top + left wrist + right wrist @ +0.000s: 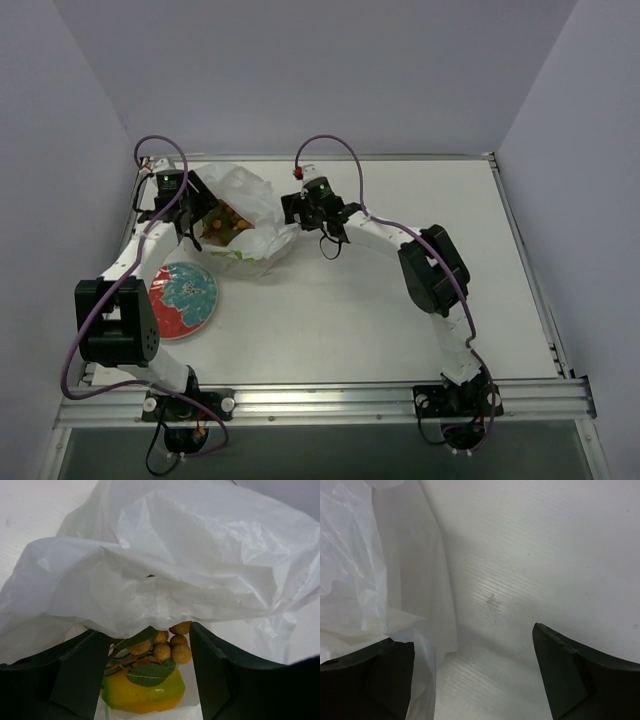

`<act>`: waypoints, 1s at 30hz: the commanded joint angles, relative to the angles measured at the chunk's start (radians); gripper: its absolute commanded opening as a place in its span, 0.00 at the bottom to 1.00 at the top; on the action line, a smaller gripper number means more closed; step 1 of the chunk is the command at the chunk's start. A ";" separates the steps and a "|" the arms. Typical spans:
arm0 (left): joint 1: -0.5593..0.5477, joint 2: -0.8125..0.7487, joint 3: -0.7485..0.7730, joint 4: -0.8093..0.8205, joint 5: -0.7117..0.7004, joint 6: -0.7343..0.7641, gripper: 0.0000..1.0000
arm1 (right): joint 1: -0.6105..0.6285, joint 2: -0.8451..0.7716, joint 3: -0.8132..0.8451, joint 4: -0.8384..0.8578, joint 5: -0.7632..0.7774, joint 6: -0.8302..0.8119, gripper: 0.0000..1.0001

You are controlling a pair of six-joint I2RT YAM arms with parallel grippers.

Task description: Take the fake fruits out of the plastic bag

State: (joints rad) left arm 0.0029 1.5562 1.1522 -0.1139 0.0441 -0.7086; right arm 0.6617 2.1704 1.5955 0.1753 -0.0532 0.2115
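Though slack, plastic bag [262, 200], mouth toward left end effector [144, 635].

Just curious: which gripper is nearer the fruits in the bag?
Left. The left gripper is at the mouth of the bag, facing the fruits; the right gripper is outside, beside it.

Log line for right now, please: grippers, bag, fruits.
left gripper: open at plastic bag mouth | fake fruits: inside bag, ungripped | right gripper: open, beside bag

You have the bag [250, 215] near the table's [400, 310] far-left corner, with the fruits [228, 220] in it. The plate [185, 300] lies before it by the left edge. The left gripper [142, 629] is at the bag's left, and the right gripper [466, 634] is just right of it.
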 commanded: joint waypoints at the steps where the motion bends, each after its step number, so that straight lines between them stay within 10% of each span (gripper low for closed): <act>1: -0.007 -0.030 0.030 0.071 0.000 -0.009 0.61 | 0.001 -0.190 -0.029 0.027 0.029 -0.012 0.84; 7: -0.007 -0.076 -0.022 0.129 0.059 -0.052 0.60 | 0.044 -0.388 -0.146 0.027 0.081 -0.001 1.00; 24: -0.086 -0.254 -0.224 0.005 -0.067 -0.057 0.61 | 0.302 -0.321 -0.193 0.058 0.254 0.012 0.87; 27: -0.092 -0.199 -0.209 -0.021 -0.081 -0.054 0.66 | 0.306 -0.307 -0.273 0.104 0.285 0.040 0.74; 30: -0.095 -0.162 -0.220 0.026 -0.087 -0.069 0.69 | 0.311 -0.317 -0.360 0.185 0.268 0.068 0.35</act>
State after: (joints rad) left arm -0.0856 1.3746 0.9100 -0.1108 -0.0067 -0.7567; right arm 0.9688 1.8774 1.2922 0.2523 0.1795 0.2375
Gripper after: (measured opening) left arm 0.683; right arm 0.432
